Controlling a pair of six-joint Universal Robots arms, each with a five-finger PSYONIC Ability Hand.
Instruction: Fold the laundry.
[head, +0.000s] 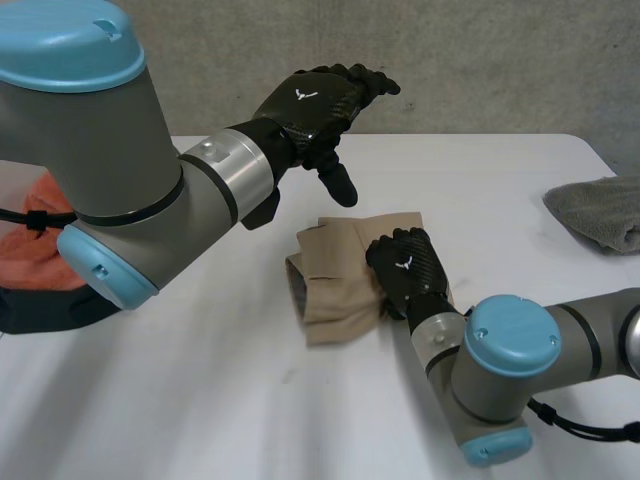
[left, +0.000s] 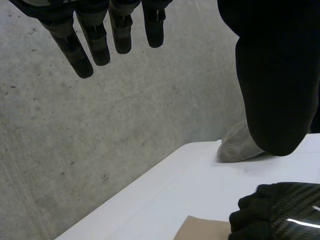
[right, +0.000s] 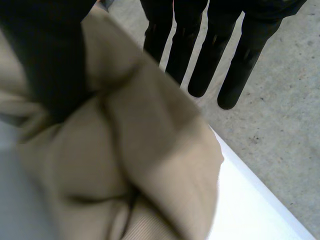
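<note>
A tan cloth (head: 335, 290) lies part folded at the middle of the white table (head: 200, 400). My right hand (head: 408, 268) rests on its right side with fingers curled down into the fabric. In the right wrist view the cloth (right: 150, 165) is bunched up under the palm and the thumb (right: 50, 65) lies on it. My left hand (head: 320, 95) hovers open above the far side of the table, well clear of the cloth, its fingers (left: 95, 40) straight and its thumb pointing down. The left wrist view catches the right hand (left: 280, 212) and a corner of the tan cloth (left: 200, 230).
A crumpled grey towel (head: 600, 210) lies at the table's right edge, and it is seen past the left thumb as the grey towel (left: 237, 147). Orange cloth (head: 40, 250) sits in a dark basket off the table's left side. A concrete wall stands behind the table.
</note>
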